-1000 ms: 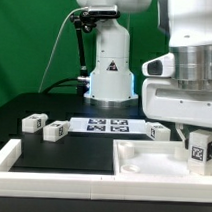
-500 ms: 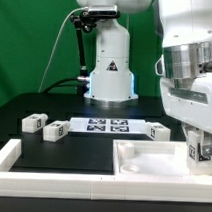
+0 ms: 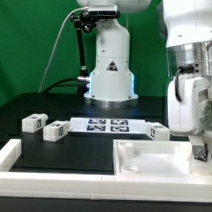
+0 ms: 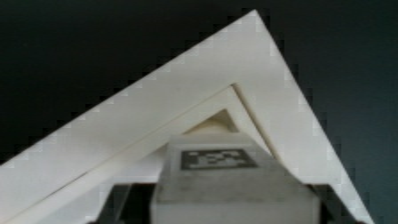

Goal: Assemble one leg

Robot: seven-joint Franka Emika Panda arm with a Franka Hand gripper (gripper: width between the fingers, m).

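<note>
My gripper (image 3: 199, 144) is at the exterior view's right, shut on a leg (image 3: 200, 151), a small white block with a black-and-white tag. It holds the leg at the near right corner of the large white recessed panel (image 3: 142, 162). In the wrist view the leg (image 4: 217, 170) sits between my dark fingers (image 4: 128, 203), tag facing up, with my gripper (image 4: 217, 208) over a pointed corner of the panel (image 4: 196, 95). Three more legs lie on the black table: two at the left (image 3: 34, 121) (image 3: 56, 131), one behind the panel (image 3: 158, 131).
The marker board (image 3: 108, 125) lies flat at mid-table in front of the arm's white base (image 3: 110, 69). A white L-shaped rail (image 3: 10, 156) runs along the table's front left, next to the panel.
My gripper has turned in place with the leg in it, at the panel's near right corner. The loose legs have not moved.
</note>
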